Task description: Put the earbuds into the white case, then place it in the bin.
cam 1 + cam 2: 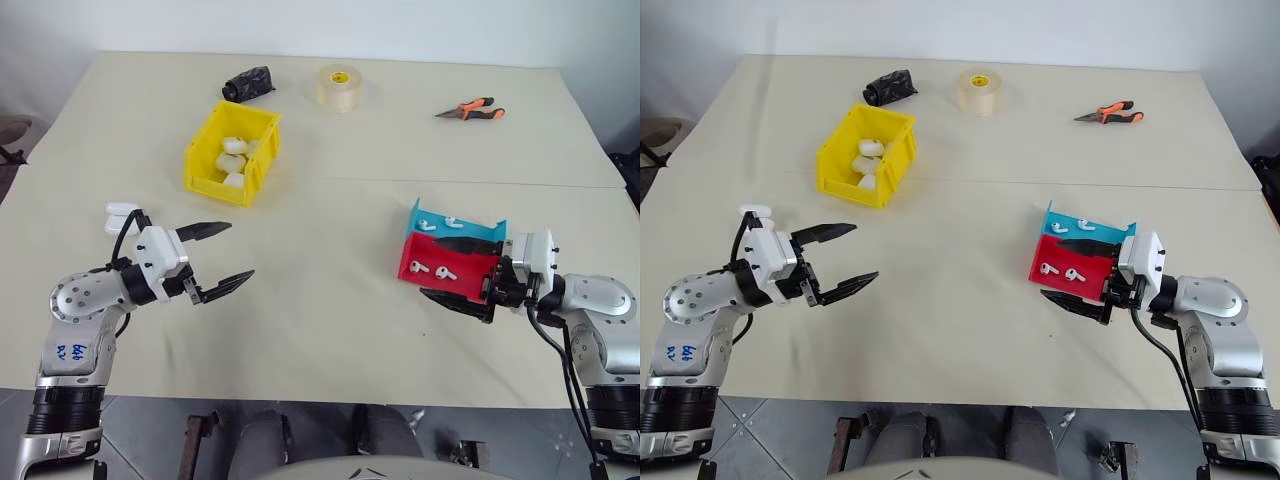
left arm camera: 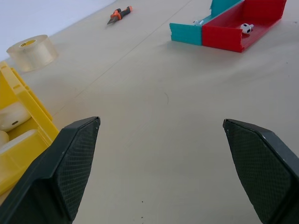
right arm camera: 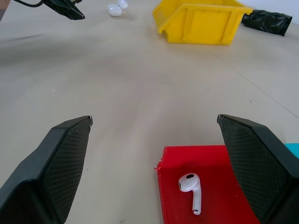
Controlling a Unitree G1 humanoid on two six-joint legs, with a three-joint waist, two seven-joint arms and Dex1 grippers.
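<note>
A pale beige table (image 1: 330, 330) fills the scene, a faint seam running across it, with a white wall behind; a tape roll (image 1: 339, 88), a black bundle (image 1: 248, 83) and orange-handled pliers (image 1: 470, 110) lie along its far side. The yellow bin (image 1: 232, 152) sits left of centre, its long axis running from far to near and tilted slightly, with several white cases (image 1: 232, 158) inside; another case (image 1: 120, 212) lies on the table just behind the left arm. A red tray (image 1: 440, 270) and a blue tray (image 1: 455, 222) sit side by side on the right, each with earbuds (image 1: 432, 268) lying flat; one in the red tray points its stem toward the right gripper (image 3: 154, 163). The left gripper (image 1: 225, 257) has its fingers spread wide, holding nothing; the right's fingers are likewise apart and empty, just beside the red tray.
</note>
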